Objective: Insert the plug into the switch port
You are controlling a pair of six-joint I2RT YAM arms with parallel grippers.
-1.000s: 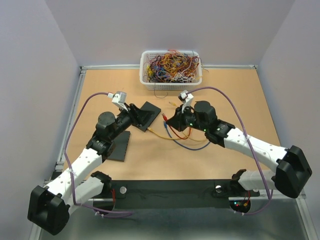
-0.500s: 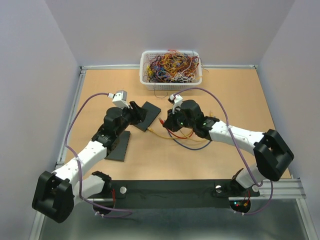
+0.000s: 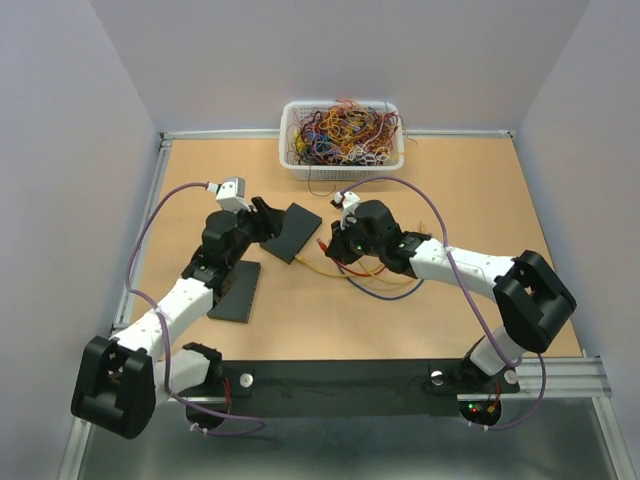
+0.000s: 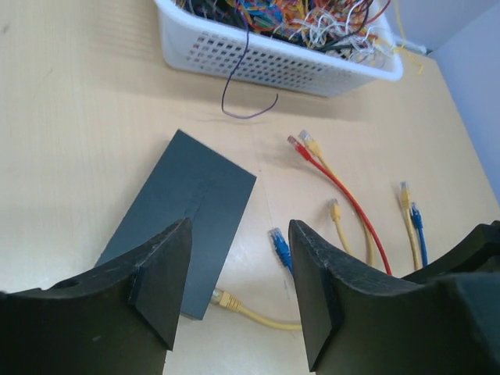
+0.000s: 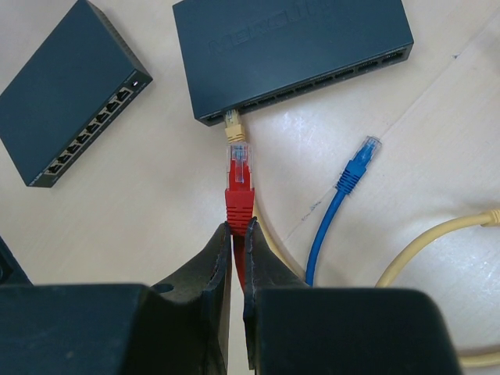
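Note:
A dark switch (image 5: 293, 51) lies on the table with its port row facing my right gripper; a yellow plug (image 5: 233, 125) sits in its end port. My right gripper (image 5: 237, 230) is shut on the boot of the red plug (image 5: 239, 176). The plug's clear tip points at the port face, a short gap behind the yellow plug. In the top view this gripper (image 3: 333, 241) is just right of the switch (image 3: 292, 232). My left gripper (image 4: 238, 289) hangs open above the switch's (image 4: 187, 207) left edge, holding nothing. Its fingers (image 4: 160, 277) frame the inserted yellow plug (image 4: 225, 299).
A second switch (image 5: 70, 90) lies to the left, also seen beside my left arm (image 3: 235, 290). A loose blue plug (image 5: 355, 168), yellow cables (image 5: 437, 242) and more plugs (image 4: 301, 143) lie right of the switch. A white basket (image 3: 342, 160) of tangled wires stands at the back.
My right gripper has carried the red plug leftward, closer to the switch. My left gripper has drawn back a little to the left and its jaws have widened.

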